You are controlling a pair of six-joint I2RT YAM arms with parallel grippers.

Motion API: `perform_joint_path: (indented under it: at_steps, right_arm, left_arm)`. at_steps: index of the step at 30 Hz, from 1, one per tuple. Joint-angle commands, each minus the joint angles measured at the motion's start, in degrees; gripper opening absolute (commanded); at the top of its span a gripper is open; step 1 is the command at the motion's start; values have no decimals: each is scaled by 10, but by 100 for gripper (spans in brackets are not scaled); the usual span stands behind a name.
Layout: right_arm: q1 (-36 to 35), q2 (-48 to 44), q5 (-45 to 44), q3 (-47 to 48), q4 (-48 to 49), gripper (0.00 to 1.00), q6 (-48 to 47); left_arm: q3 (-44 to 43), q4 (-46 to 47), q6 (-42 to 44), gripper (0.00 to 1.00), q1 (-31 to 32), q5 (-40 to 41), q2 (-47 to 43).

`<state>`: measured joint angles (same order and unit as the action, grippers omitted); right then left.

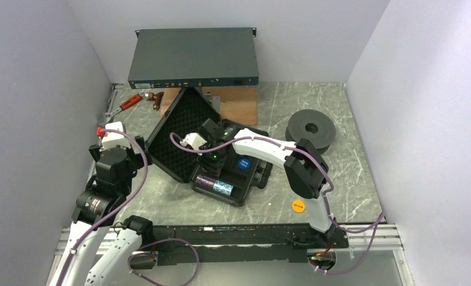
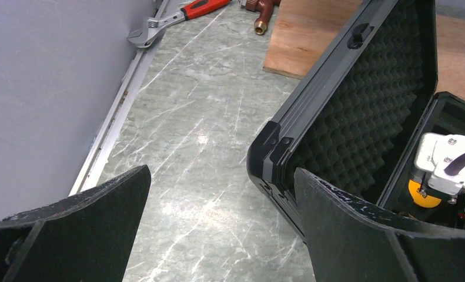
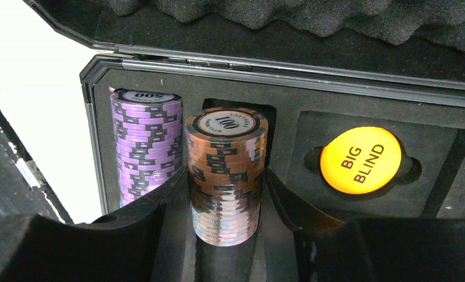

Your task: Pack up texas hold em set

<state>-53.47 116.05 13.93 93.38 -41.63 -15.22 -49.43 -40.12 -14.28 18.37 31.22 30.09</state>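
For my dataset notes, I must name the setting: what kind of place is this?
Likely a robotics test cell: plain walls enclose a marble-look table, robot arms are mounted at its near edge, and a grey rack unit sits at the back.

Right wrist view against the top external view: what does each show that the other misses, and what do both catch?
Only right wrist: the brown chip roll marked 100, clamped in the right gripper, and the yellow round disc reading BIG BLIND in its foam recess. Only top external: the orange round disc on the table, the blue round disc, and the big grey rack unit. Both: the open black foam-lined hard case.
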Motion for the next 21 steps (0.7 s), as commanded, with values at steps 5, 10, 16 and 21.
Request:
perform_joint_path:
  at_steps: [5, 10, 16, 21]
  right_arm:
    - [-3, 16, -9, 44, -4, 6, 15]
    - [-3, 12, -5, 41, 8, 17, 21]
    - [-3, 7, -7, 41, 12, 30, 23]
    - [-3, 0, -5, 38, 18, 41, 31]
  left_arm:
    - [-16, 14, 7, 99, 3, -17, -3]
    - [-16, 14, 9, 99, 2, -23, -3]
    - [-15, 14, 11, 99, 3, -25, -4]
    - [-15, 15, 12, 99, 3, -31, -4]
